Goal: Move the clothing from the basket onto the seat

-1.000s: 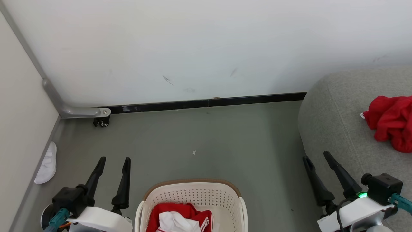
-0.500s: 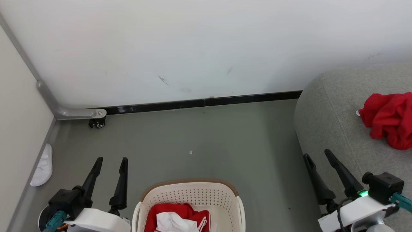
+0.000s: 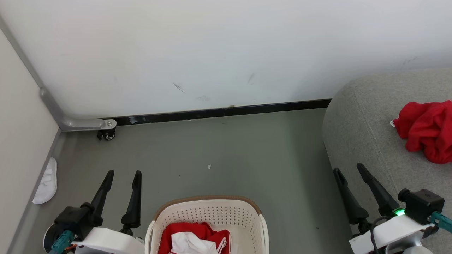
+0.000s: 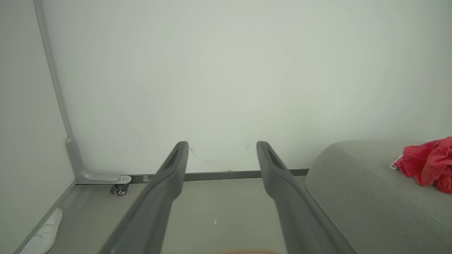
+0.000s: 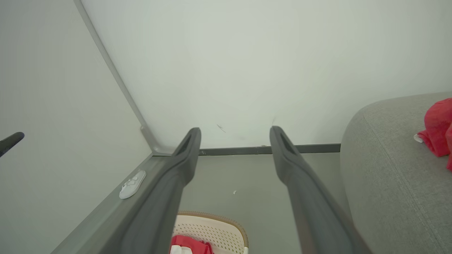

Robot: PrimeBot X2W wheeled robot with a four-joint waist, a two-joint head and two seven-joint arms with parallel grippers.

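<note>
The cream basket with its brown rim stands on the floor at the bottom centre, holding red and white clothing. A second crumpled red garment lies on the grey seat at the right. My left gripper hovers open and empty just left of the basket. On the other side, beside the seat's front edge, my right gripper is open and empty too. The right wrist view shows the basket below the fingers and the red garment on the seat.
A white wall with a black baseboard closes the far side. A partition on a caster runs along the left, with a white slipper at its foot. Grey floor lies open beyond the basket.
The whole head picture has shifted slightly left since a second ago, so the camera moved. Both grippers stay open and hold the same pose; the clothing has not moved.
</note>
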